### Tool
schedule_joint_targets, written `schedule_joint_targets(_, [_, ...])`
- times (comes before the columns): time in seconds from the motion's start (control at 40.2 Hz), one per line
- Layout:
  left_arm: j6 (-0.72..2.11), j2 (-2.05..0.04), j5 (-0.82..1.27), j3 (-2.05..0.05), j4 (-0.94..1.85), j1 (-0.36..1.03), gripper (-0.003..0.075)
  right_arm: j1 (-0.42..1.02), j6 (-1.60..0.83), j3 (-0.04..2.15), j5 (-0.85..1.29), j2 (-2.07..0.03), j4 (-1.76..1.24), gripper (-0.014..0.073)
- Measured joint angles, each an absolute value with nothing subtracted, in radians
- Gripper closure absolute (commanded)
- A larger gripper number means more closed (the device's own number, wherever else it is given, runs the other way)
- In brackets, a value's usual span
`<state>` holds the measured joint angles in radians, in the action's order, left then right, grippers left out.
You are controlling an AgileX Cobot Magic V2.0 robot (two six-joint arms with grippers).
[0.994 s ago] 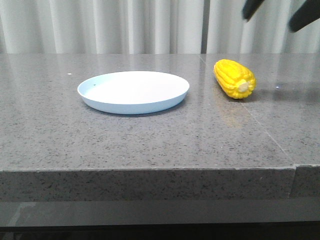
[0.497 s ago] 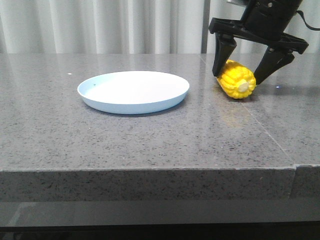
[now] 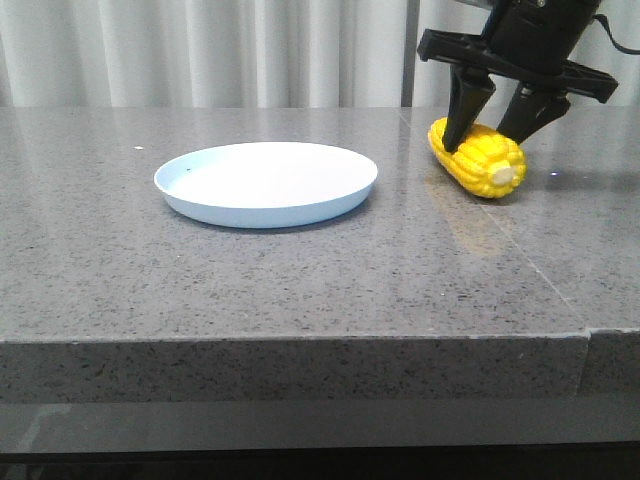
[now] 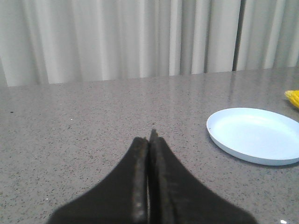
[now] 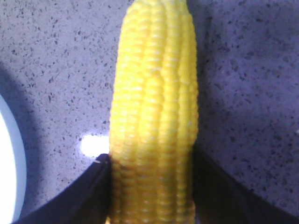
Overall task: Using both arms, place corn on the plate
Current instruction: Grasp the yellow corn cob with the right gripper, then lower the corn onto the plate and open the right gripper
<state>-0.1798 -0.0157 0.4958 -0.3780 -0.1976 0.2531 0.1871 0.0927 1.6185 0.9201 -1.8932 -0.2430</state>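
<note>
The right hand [image 3: 493, 128] is gripping the corn [image 3: 478, 160] across its middle, one finger [image 5: 70, 198] pressing on each side of the cob. Whether the cob is resting on the bench [image 3: 300, 290] or just clearing it is hard to tell from the front. It is lying at the far right, with its pale stub end pointing toward the near side. The grasp looks made, so the carry to the plate [image 3: 266, 183] and the release are what is left to do; the plate is sitting bare to the left of the corn, clearly apart from it. The left hand [image 4: 149, 140] is clenched on nothing, its fingers pressed together, hanging over the left part of the bench and playing no part yet, though the task asks for both arms. The bench is a grey speckled stone slab with a faint seam running near the corn. Pale pleated curtains [image 3: 200, 50] are hanging along the far side.
</note>
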Motion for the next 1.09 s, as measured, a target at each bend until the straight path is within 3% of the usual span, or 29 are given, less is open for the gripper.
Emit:
schedule_joint_targets(0.423, [-0.180,-0.016,0.496,-0.378,-0.198,0.253,0.0741,0.268,0.179,1.672,0.946,-1.771,-0.302,0.0536])
schedule_joint_targets(0.87, [-0.180,-0.016,0.496,-0.378,-0.198,0.253,0.0741,0.489,0.200,1.672,0.827,-1.912,-0.414,0.0529])
schedule_joint_targets(0.994, [-0.180,-0.016,0.496,-0.378,-0.198,0.253,0.0741,0.493,0.200,1.672,0.809,-1.945,-0.414,0.0434])
schedule_joint_targets(1.094, [-0.180,-0.016,0.496,-0.378,-0.198,0.253,0.0741,0.493,0.201,1.672,0.809,-1.957,-0.414,0.0276])
